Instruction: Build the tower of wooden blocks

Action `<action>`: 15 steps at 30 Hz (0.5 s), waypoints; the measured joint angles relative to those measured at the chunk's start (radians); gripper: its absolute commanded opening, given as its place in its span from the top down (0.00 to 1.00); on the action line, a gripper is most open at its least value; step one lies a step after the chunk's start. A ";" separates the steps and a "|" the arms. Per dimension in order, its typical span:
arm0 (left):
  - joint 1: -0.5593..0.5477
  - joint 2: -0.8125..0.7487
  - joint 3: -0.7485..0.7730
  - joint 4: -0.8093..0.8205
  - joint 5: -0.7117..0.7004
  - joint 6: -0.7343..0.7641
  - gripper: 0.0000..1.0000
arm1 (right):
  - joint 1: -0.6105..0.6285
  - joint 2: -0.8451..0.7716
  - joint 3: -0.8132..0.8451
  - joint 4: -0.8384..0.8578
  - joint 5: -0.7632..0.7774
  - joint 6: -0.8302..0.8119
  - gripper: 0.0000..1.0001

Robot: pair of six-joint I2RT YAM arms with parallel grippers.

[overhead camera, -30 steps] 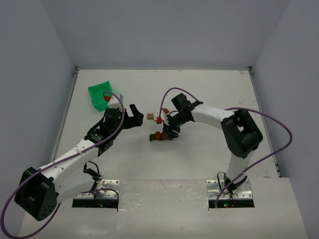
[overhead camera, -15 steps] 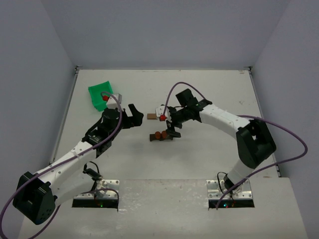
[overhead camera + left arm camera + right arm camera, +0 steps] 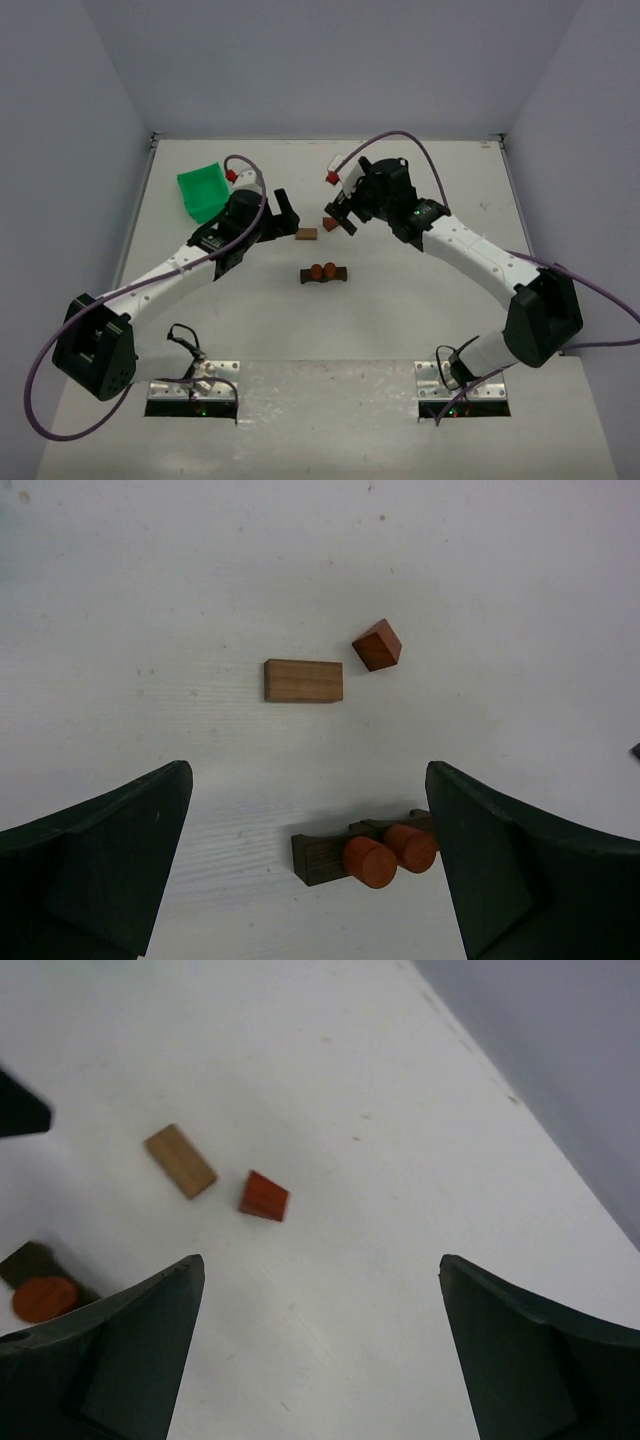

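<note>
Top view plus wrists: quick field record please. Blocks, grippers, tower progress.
base: dark plank lying flat, two orange cylinders side by side on it
loose: tan block and red triangular prism, apart from each other, off the plank
left gripper: open, empty
right gripper: open, empty
bin: green bin, far left, away from the blocks
progress: only the cylinders are stacked

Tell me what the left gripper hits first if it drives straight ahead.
Probably the light tan block, lying centred between the fingers of the open left gripper. The dark plank carrying two orange cylinders looks nearer but under that line; depth is unclear.
</note>
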 measured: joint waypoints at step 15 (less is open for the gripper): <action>-0.052 0.516 0.281 -0.119 0.010 -0.016 0.00 | -0.012 -0.304 -0.404 0.037 0.596 0.442 0.01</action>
